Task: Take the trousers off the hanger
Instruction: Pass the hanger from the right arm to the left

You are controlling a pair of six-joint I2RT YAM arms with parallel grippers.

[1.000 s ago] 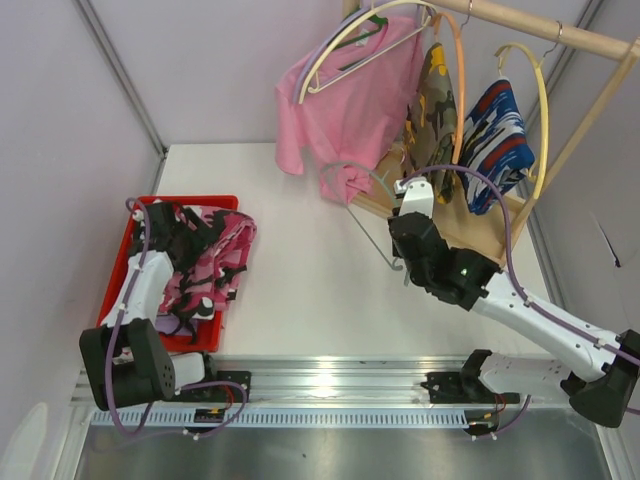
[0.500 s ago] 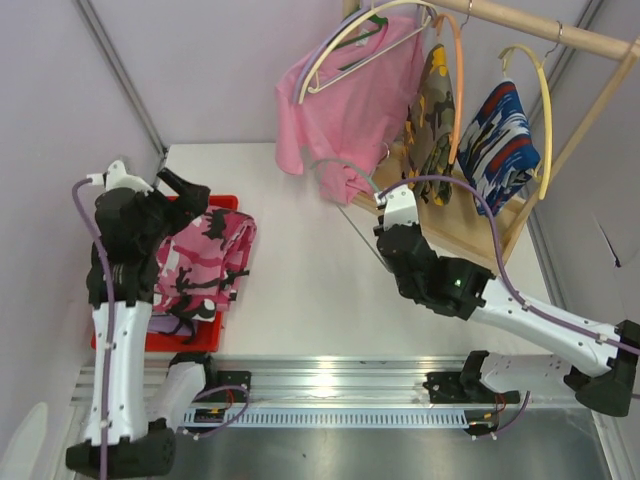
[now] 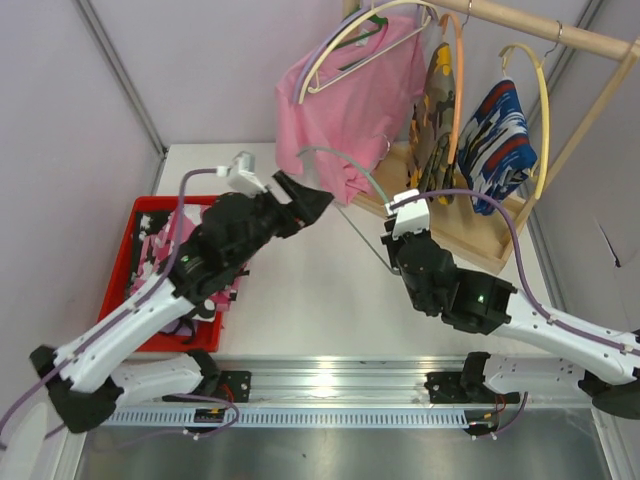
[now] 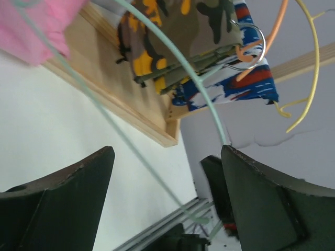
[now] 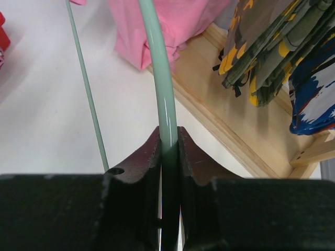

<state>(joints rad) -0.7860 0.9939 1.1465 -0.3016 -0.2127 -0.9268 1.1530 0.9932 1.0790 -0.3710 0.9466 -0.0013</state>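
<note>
A bare pale green hanger (image 3: 345,165) is clamped in my right gripper (image 3: 395,222), which is shut on its thick arc (image 5: 157,68). My left gripper (image 3: 308,195) hovers open beside that hanger. In the left wrist view the green wire (image 4: 172,57) passes between its fingers (image 4: 68,198) without touching them. Yellow-olive camouflage trousers (image 3: 435,110) hang on an orange hanger (image 3: 458,70). Blue, white and red trousers (image 3: 500,140) hang on a yellow hanger (image 3: 540,100). Pink-and-black camouflage trousers (image 3: 160,232) lie in the red bin (image 3: 120,265).
A plain pink T-shirt (image 3: 350,100) hangs at the left end of the wooden rack (image 3: 560,35). The rack's wooden base (image 3: 470,235) lies on the table just behind my right gripper. The metal rail (image 3: 330,380) runs along the near edge.
My left arm lifted out of the red bin and swung right to the green hanger, still open. The right gripper kept hold of the hanger and shifted slightly.
</note>
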